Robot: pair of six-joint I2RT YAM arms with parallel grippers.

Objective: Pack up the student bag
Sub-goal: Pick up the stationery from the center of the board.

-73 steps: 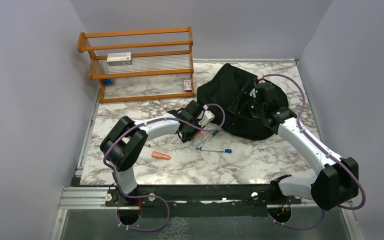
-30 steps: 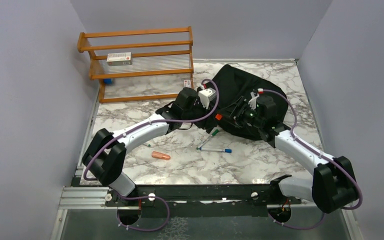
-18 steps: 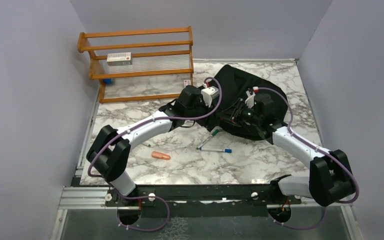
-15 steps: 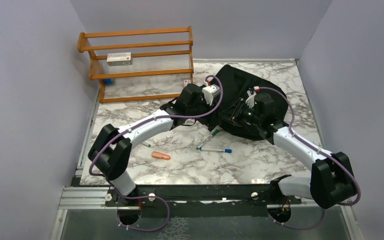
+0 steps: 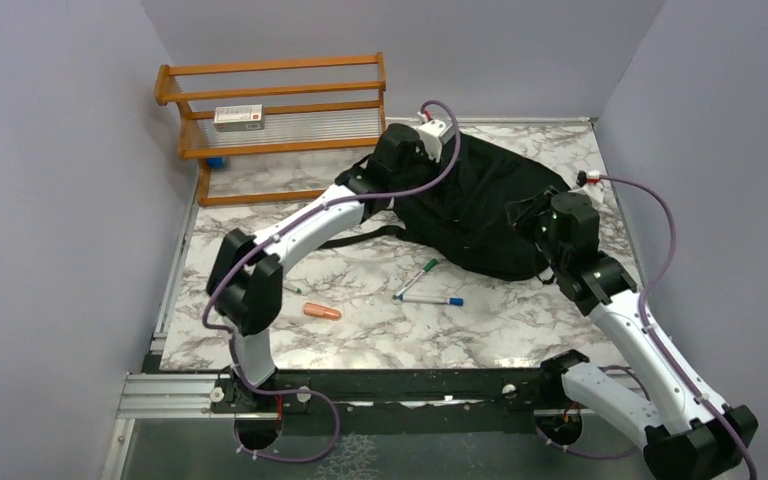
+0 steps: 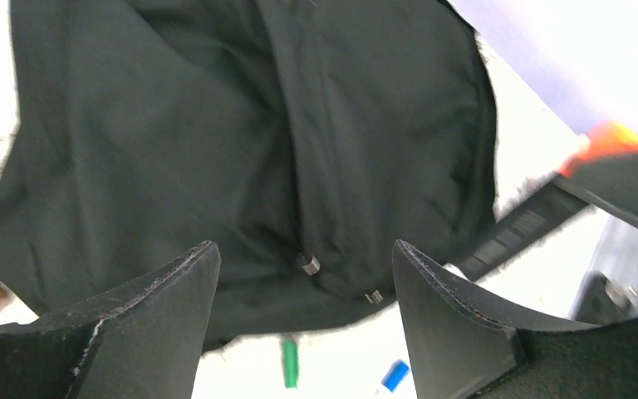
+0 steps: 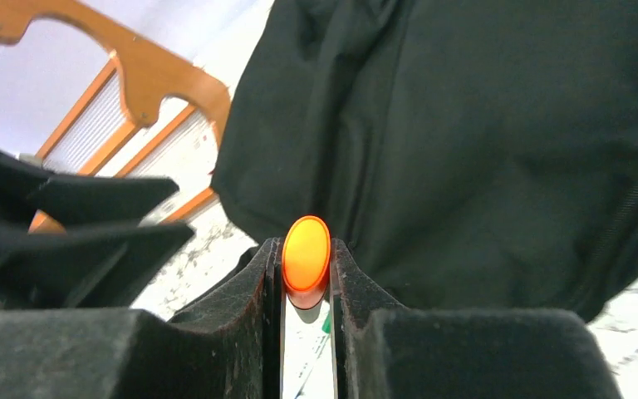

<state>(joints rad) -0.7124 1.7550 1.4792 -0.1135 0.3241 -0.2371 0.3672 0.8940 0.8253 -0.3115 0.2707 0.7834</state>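
Note:
The student bag (image 5: 480, 205), a large black backpack, lies flat at the back right of the table and fills the left wrist view (image 6: 241, 150). My left gripper (image 5: 415, 160) hovers over its far left edge. Its jaws (image 6: 303, 274) are open with nothing between them, two metal zipper pulls (image 6: 310, 264) showing below. My right gripper (image 5: 520, 210) sits over the bag's right side, shut (image 7: 306, 249) on an orange-capped marker (image 7: 306, 253), the bag (image 7: 498, 141) just ahead of it.
A green-capped pen (image 5: 418, 277), a blue-capped pen (image 5: 432, 299) and an orange item (image 5: 322, 311) lie on the marble table in front of the bag. A bag strap (image 5: 360, 240) trails left. A wooden rack (image 5: 280, 120) holding a small box (image 5: 238, 117) stands back left.
My left arm swung from the bag's left side to its far edge and its gripper opened. My right arm pulled back right with the marker. The bag settled flatter.

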